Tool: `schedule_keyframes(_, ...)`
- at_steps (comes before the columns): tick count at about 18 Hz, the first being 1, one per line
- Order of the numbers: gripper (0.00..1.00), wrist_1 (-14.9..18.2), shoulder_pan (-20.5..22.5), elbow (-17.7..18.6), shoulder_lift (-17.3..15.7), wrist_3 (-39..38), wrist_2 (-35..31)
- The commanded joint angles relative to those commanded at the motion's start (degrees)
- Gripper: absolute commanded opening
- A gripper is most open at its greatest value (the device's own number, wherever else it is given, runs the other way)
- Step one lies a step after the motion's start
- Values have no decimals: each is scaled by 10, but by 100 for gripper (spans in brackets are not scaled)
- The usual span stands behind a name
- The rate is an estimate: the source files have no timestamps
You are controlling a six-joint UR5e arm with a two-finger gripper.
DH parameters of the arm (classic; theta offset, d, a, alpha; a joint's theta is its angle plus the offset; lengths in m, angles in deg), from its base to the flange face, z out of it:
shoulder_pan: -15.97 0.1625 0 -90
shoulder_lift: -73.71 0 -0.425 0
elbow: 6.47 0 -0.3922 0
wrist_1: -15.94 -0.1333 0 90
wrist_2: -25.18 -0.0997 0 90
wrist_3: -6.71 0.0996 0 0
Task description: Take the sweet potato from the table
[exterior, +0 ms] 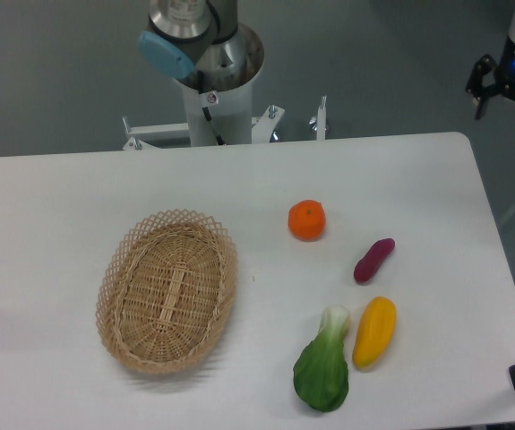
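The purple sweet potato (373,260) lies on the white table (78,197), at the right side. The orange fruit (306,219) sits to its left, the yellow vegetable (374,331) just nearer. The gripper (510,79) hangs far off at the top right, open and holding nothing.

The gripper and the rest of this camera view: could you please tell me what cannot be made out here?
- Gripper: cut off by the right edge, small and dark; but it can be seen to be open.
- Arm base: cut off by the top edge.
- Sweet potato: underside hidden against the table.
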State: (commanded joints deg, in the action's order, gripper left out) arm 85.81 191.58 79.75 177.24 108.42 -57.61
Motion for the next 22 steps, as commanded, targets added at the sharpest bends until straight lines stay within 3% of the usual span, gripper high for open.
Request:
schedule_keyframes(7, 100, -35, -61, 19, 12, -166, -1)
schedule_keyframes(11, 100, -115, -97, 65, 32, -236, -3)
schedule_keyframes(14, 100, -153, -121, 89, 54, -262, -5)
schedule_keyframes(18, 100, -161, -157, 91, 82, -333, -4)
schedule_keyframes(22, 100, -178, -178, 97, 105, -337, -4)
